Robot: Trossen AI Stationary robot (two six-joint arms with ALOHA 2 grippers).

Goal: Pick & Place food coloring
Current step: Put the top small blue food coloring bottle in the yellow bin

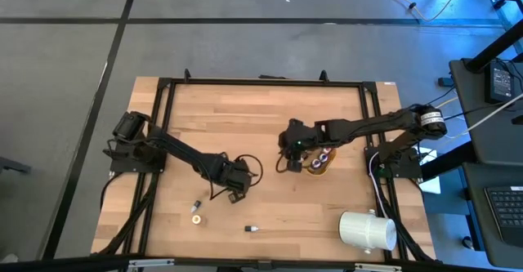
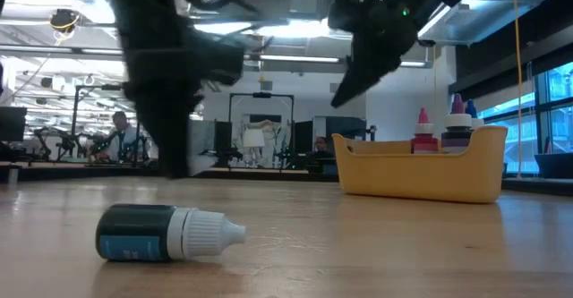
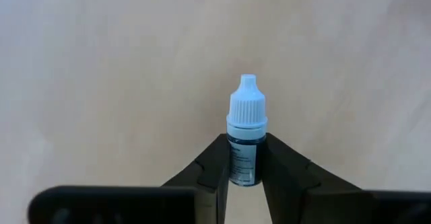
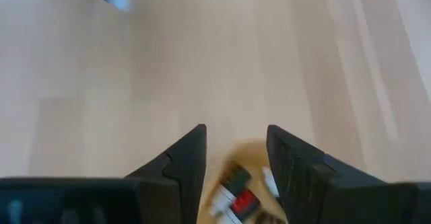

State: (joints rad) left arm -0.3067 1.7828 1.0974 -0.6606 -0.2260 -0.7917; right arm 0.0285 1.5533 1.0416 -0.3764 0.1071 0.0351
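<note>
- Leftmost, the left arm reached from its base across the wooden table (image 1: 261, 117) toward the middle, and the left gripper (image 1: 237, 189) hung over bare wood.
- Its jaws were closed tight on a small dark bottle with a white cap (image 3: 245, 143); in the left wrist view the cap stuck out beyond the fingertips and the body sat pinched between the pads.
- Just in front of that gripper, two more food coloring bottles lay loose on the wood: a white-capped bottle (image 1: 196, 218) and, a little farther right, a lying white-capped bottle (image 1: 252, 229).
- Further right, the right gripper (image 1: 292, 164) hovered just beside the yellow-orange bowl (image 1: 320, 171), its jaws partly apart and holding nothing that the right wrist view showed.
- The bowl already held several bottles, their caps showing over its rim in the low view (image 2: 457, 123).
- At the far right front stood a big white cylinder (image 1: 368, 229), apart from the work.
- The step in hand looked like the pick, grip just made.
- Next, the left arm would probably have to bring the bottle to the right gripper, which would take it over and put it in the bowl.
</note>
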